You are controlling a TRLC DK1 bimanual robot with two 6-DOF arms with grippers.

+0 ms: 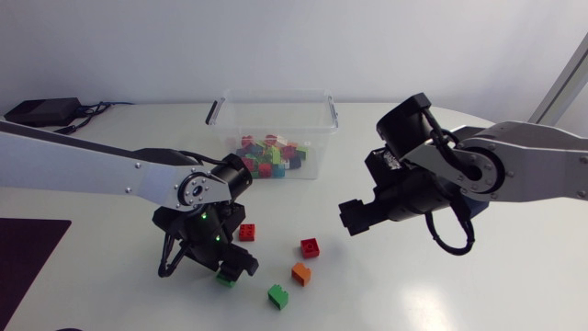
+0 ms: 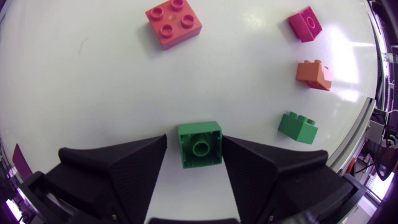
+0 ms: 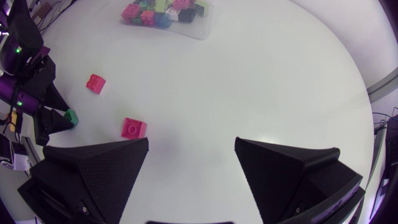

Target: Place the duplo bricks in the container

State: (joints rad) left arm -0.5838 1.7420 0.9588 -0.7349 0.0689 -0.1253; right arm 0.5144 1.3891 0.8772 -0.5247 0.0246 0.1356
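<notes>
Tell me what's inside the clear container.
The container holds a pile of duplo bricks, red, green, pink and blue, heaped toward its front wall. Bricks beneath the top layer are covered.

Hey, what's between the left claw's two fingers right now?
A green brick lies between the open fingers of the left claw, with a sliver of table showing beside one finger. The left wrist view shows it.

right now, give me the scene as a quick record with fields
left gripper: open, green brick between its fingers, on the table
right gripper: open, empty
loose on table: red brick, magenta brick, orange brick, second green brick
container: clear, pile of bricks inside
</notes>
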